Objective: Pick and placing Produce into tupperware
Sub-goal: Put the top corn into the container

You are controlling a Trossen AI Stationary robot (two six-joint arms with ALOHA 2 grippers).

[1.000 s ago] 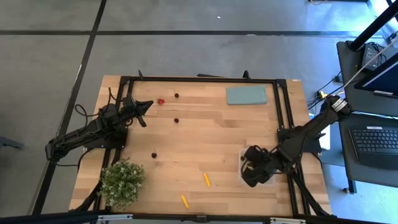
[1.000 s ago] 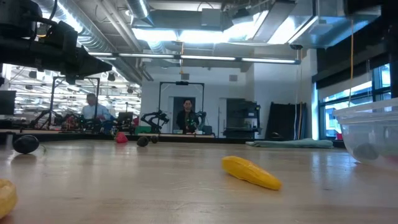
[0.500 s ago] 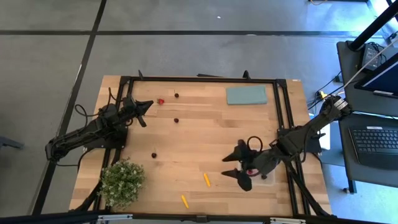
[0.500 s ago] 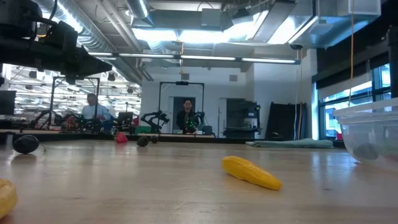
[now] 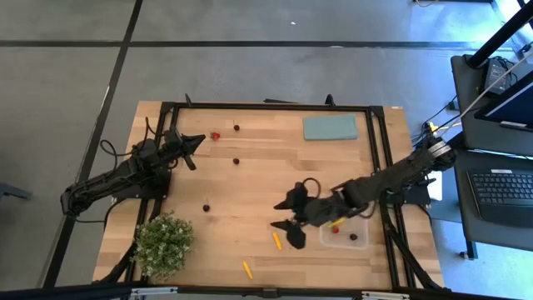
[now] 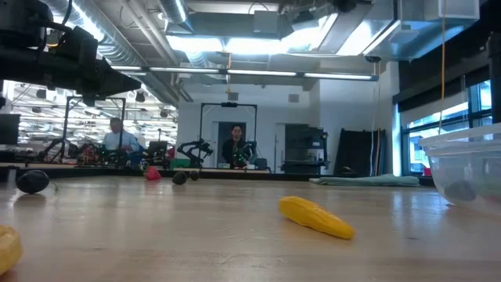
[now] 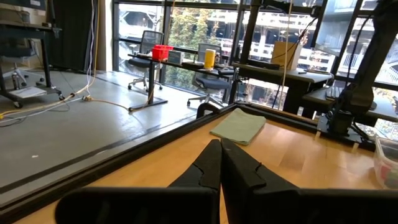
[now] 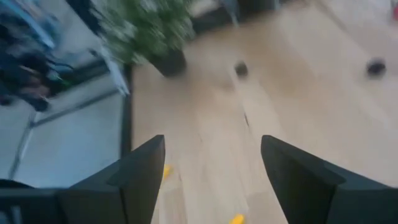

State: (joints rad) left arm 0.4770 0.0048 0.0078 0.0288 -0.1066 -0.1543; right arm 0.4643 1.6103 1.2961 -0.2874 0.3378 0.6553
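Right gripper (image 5: 287, 224) spread wide and empty above the table (image 5: 250, 179), just beside an orange stick (image 5: 276, 241).

Fingers well apart, clamped on nothing, reaching left from the clear tupperware (image 5: 347, 234), which sits near the right edge with a red piece (image 5: 336, 227) and a dark piece (image 5: 353, 237) inside. Second orange stick (image 5: 247, 269) closer to the near edge, right of the potted plant (image 5: 162, 242). Red berry (image 5: 215, 135) and dark round pieces (image 5: 236, 128) scattered toward the far left, another dark one (image 5: 206, 207) mid-table. Left gripper (image 5: 193, 150) parked at the far left, fingers pressed together, holding nothing. Teal cloth (image 5: 330, 127) at the far right.
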